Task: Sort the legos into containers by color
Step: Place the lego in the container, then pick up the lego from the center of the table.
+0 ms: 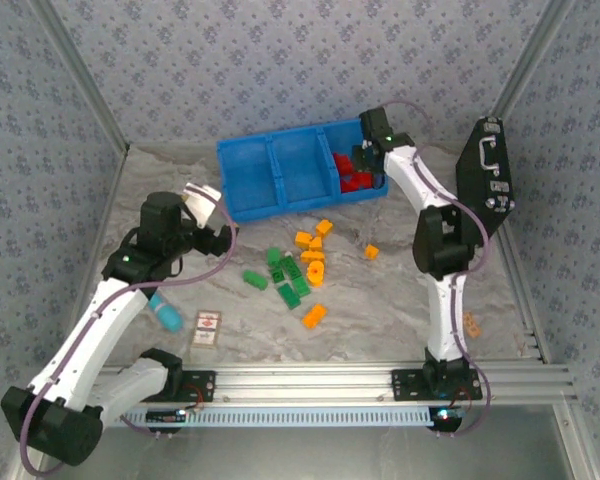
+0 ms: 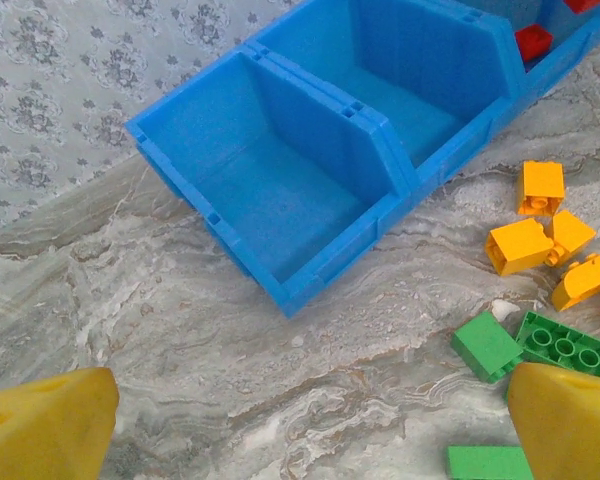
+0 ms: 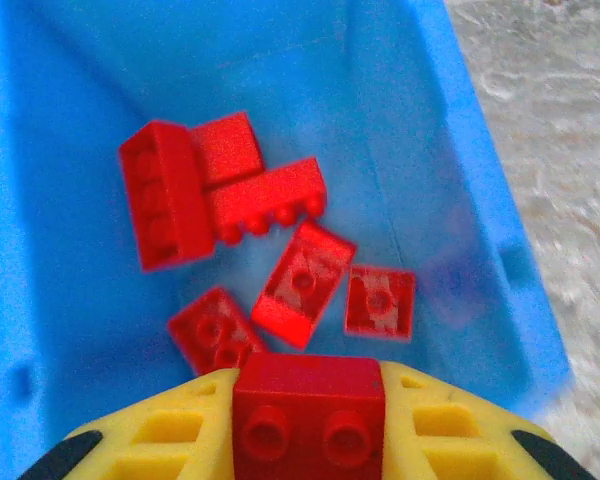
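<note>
**A:** Marbled tabletop [image 1: 380,300], patterned walls around it. Where are the legos?

**B:** A pile of red bricks [image 3: 230,200] lies in the right-hand compartment of the blue bin [image 1: 255,210]. One more red brick [image 3: 308,395] is clamped in the right gripper [image 3: 308,445], hanging over that same compartment. The other two compartments are bare. Green bricks [image 1: 288,275] and orange bricks [image 1: 315,250] are loose in a cluster on the table in front of the bin. A lone orange brick [image 1: 372,251] sits off to the right.

**A:** Left side?

**B:** The left gripper [image 2: 305,430] has its jaws spread wide with nothing between them. It hovers high above the table, green bricks in view far below.

**A:** Handling?

**B:** My read: light, rigid, hard plastic, not fragile. The side walls are smooth, so they're a bit slippery. Pinch across two flat sides, not the studs. Start at the cluster's edge, since some neighbours touch and could get nudged.
</note>
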